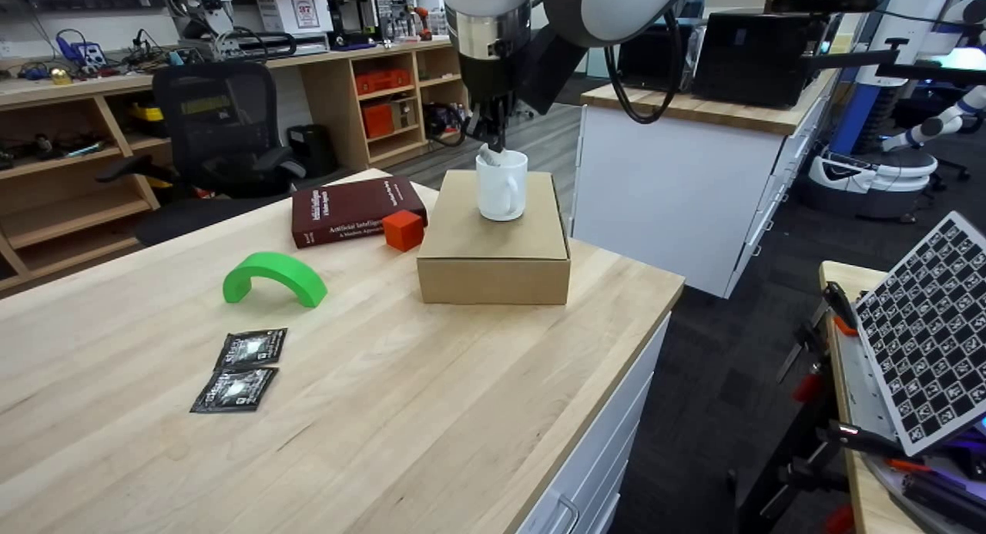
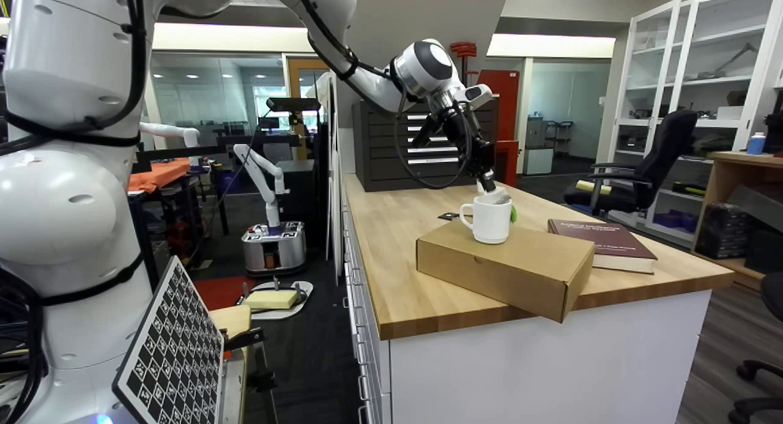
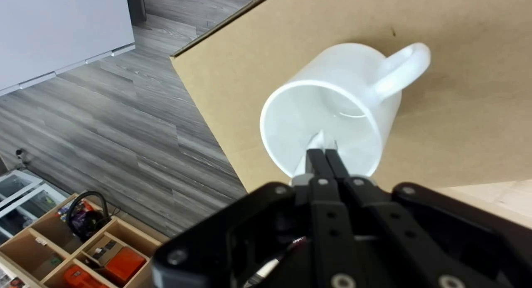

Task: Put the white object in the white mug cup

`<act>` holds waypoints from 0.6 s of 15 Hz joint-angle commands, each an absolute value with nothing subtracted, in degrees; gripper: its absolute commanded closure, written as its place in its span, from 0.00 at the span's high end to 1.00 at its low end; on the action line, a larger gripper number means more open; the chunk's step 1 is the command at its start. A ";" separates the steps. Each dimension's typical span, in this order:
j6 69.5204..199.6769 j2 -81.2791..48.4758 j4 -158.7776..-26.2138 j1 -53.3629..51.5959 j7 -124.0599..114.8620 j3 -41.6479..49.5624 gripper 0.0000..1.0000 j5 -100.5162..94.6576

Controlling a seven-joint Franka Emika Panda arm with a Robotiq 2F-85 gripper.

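The white mug [image 1: 501, 199] stands upright on the cardboard box, also seen in an exterior view [image 2: 491, 223]. In the wrist view the mug [image 3: 353, 67] has its mouth toward my gripper and its handle at the upper right. My gripper [image 3: 324, 151] is shut on the white object [image 3: 318, 141], whose pale tip shows just beyond the fingertips over the mug's mouth. In both exterior views the white object [image 1: 490, 156] [image 2: 498, 196] sits tilted at the mug's rim, its lower part hidden by the mug wall. The fingertips [image 1: 493, 137] [image 2: 488, 184] are right above the rim.
The cardboard box [image 1: 493, 280] lies near the table's end, one corner past the edge in an exterior view [image 2: 561, 311]. A dark red book [image 1: 354, 210], an orange-red cube [image 1: 404, 230], a green arch [image 1: 277, 268] and two black packets [image 1: 239, 372] lie on the table.
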State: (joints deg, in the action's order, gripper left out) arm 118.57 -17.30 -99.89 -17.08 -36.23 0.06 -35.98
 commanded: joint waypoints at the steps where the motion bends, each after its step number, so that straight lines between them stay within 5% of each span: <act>1: 117.23 -16.86 -100.25 -15.93 -36.29 -1.11 0.03 -34.30; 3: 116.96 -16.74 -100.28 -16.06 -36.31 -1.04 0.30 -34.17; 9: 118.92 -15.98 -101.09 -16.15 -36.90 -1.08 0.66 -34.55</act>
